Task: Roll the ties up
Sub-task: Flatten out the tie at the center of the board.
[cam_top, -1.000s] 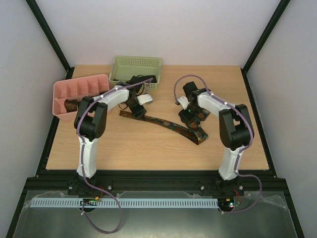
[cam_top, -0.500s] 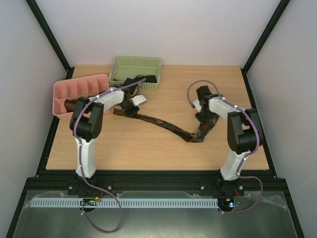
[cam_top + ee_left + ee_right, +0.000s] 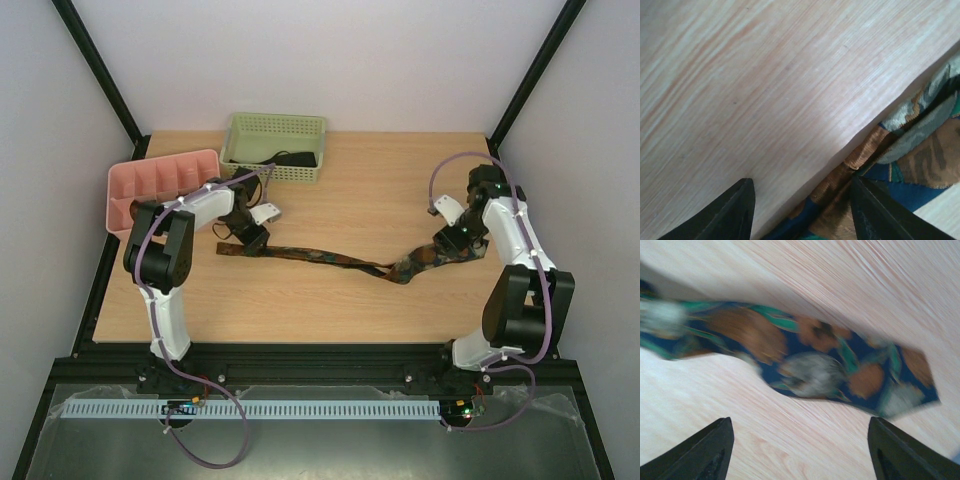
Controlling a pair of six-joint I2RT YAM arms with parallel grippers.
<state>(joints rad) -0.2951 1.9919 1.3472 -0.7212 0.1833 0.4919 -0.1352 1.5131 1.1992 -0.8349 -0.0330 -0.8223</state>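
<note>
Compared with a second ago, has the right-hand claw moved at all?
Yes. The right gripper has swung rightward, away from the green basket and toward the right edge of the table.

The desk (image 3: pixel 330 300) is pale, fine-grained wood with a matt finish. The tie (image 3: pixel 810 365) is soft woven cloth with a faint sheen. At upper left, the tray (image 3: pixel 160 163) is smooth pink plastic and the basket (image 3: pixel 250 158) is perforated green plastic. The left claw (image 3: pixel 801 185) is matt black.
</note>
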